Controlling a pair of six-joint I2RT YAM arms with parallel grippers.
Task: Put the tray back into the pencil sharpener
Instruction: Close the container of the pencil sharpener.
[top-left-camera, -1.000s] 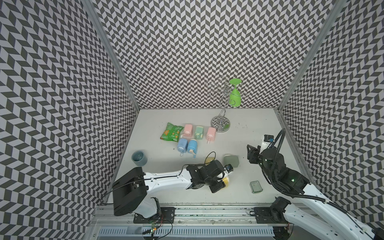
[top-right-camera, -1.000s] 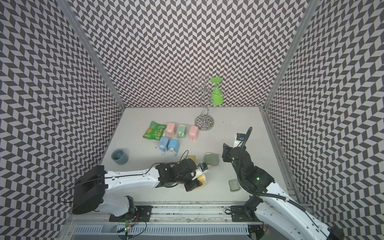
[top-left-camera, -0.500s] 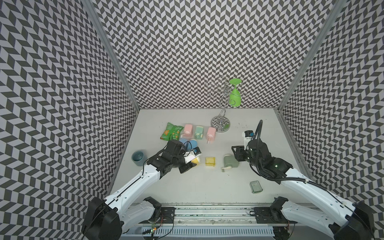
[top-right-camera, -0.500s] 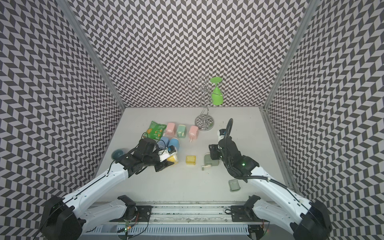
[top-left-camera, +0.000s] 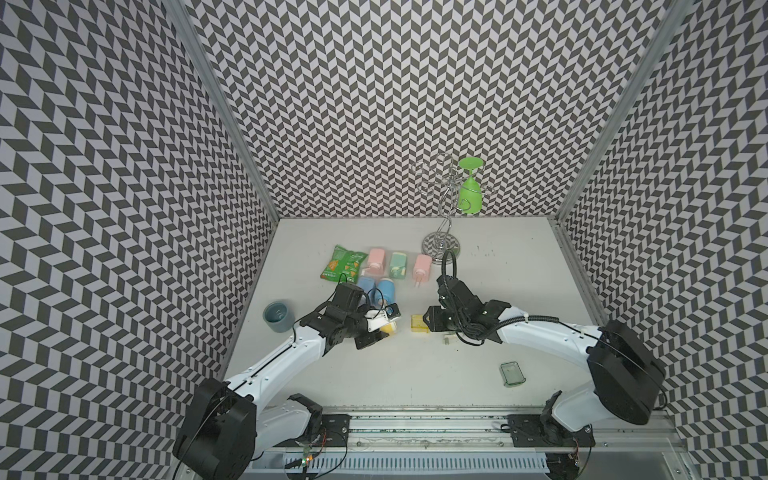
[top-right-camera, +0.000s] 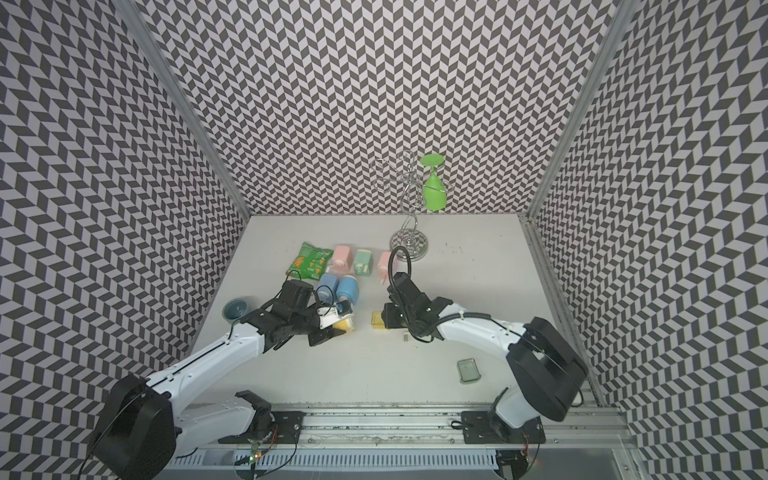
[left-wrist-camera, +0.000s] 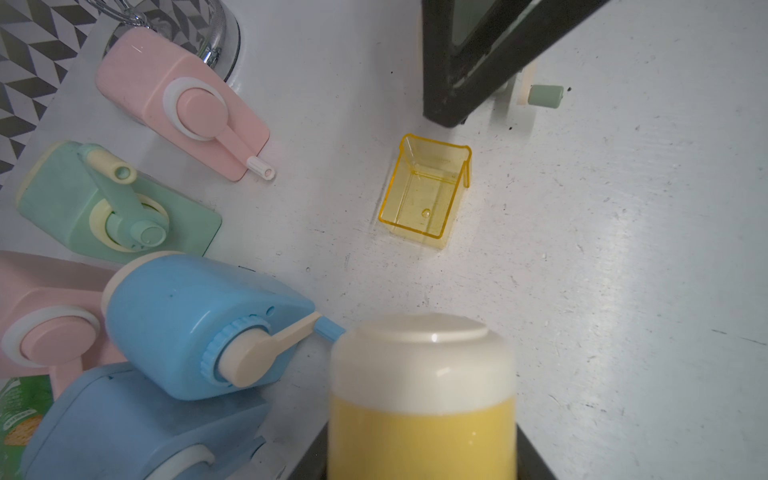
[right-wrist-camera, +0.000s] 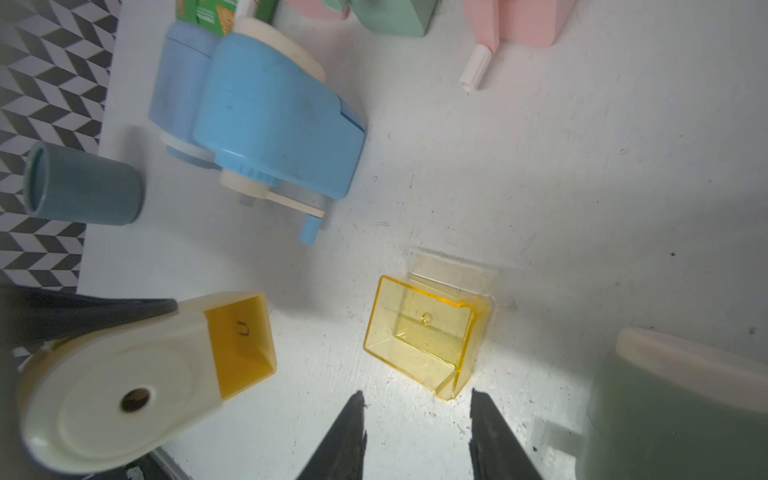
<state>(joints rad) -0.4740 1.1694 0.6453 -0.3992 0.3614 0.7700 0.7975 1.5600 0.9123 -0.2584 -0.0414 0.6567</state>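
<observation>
Seven pencil sharpeners (top-left-camera: 423, 264); two trays (left-wrist-camera: 424, 195); one cup (top-left-camera: 277, 316); one snack bag (top-left-camera: 343, 264); one glass (top-left-camera: 469, 195); one rack (top-left-camera: 441, 245).

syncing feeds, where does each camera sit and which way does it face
Top views: high above the rail, looking down at the table, left arm and right arm.
Left wrist: on left arm, facing the tray past its gripped yellow sharpener; right gripper shows.
Right wrist: on right arm, facing the tray; its open jaws show.
Both wrist views share the tray.
</observation>
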